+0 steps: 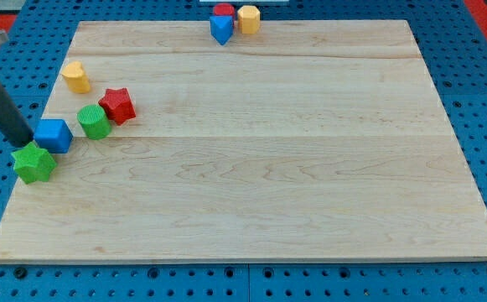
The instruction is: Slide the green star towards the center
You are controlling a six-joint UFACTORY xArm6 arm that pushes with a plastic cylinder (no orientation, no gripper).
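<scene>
The green star (34, 162) lies at the board's left edge, in the lower left of the view. My tip (22, 140) is at the end of the dark rod that comes down from the view's upper left. It sits just above the star and just left of the blue cube (54, 135), close to both. Whether it touches either I cannot tell.
A green cylinder (94, 122), a red star (118, 106) and a yellow block (76, 76) stand up and right of the star. A red block (223, 11), a blue block (220, 28) and a yellow block (249, 18) cluster at the board's (268, 168) top edge.
</scene>
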